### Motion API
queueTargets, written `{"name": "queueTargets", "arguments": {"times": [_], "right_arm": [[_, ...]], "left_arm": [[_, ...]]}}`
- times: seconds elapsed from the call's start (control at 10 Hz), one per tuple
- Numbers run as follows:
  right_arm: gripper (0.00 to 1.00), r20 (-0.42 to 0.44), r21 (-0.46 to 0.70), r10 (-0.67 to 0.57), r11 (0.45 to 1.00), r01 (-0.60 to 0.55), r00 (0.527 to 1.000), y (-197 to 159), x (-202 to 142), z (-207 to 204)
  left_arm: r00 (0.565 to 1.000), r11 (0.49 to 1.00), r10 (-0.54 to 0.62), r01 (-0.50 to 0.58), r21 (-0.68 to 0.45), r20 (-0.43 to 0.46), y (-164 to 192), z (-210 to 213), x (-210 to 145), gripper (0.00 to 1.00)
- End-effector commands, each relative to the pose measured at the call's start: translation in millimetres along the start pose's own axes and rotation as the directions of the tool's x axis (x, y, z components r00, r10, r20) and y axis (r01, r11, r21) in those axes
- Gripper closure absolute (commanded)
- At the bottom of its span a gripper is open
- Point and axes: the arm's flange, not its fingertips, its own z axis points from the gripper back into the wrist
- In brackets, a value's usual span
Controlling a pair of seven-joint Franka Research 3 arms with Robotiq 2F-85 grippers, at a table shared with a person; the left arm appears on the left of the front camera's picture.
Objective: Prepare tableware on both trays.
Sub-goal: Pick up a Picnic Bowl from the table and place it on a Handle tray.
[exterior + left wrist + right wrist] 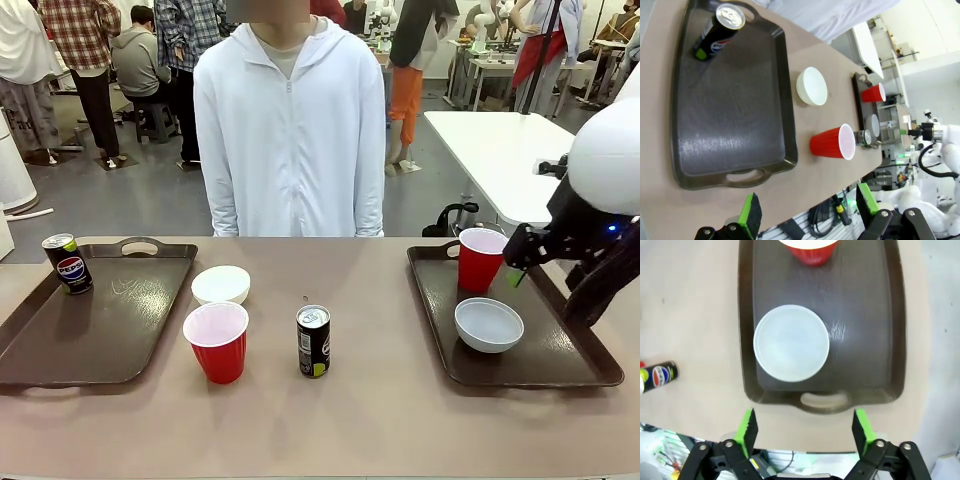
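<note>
The left tray carries one dark can at its far left corner. A white bowl, a red cup and the second can stand on the bare table between the trays. On the right tray are a red cup and a white bowl. My right gripper hovers by that cup; in its wrist view it stands open above the tray's near handle, bowl beyond it. My left gripper is open and empty, off the left tray's end.
A person in a white hooded jacket stands at the far side of the table, hands out of sight. A white table stands behind at the right. Bare tabletop stretches along the near edge.
</note>
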Motion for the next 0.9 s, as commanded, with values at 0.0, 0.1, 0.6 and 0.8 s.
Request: {"name": "queueTargets", "arguments": {"times": [0.0,0.1,0.6,0.8], "right_arm": [[0.0,-0.082,-0.022,0.049,0.998,-0.051,0.995,-3,-5,-16],[0.0,0.0,0.0,0.0,1.0,0.0,1.0,0,0,0],[0.0,0.0,0.0,0.0,1.0,0.0,1.0,0,0,0],[0.0,0.0,0.0,0.0,1.0,0.0,1.0,0,0,0]], "left_arm": [[1.0,1.0,-0.002,0.002,-0.008,0.004,1,2,-1,0.0],[1.0,1.0,-0.002,0.002,-0.008,0.004,1,2,-1,0.0],[1.0,1.0,-0.002,0.002,-0.008,0.004,1,2,-1,0.0],[1.0,1.0,-0.002,0.002,-0.008,0.004,1,2,-1,0.0]]}}
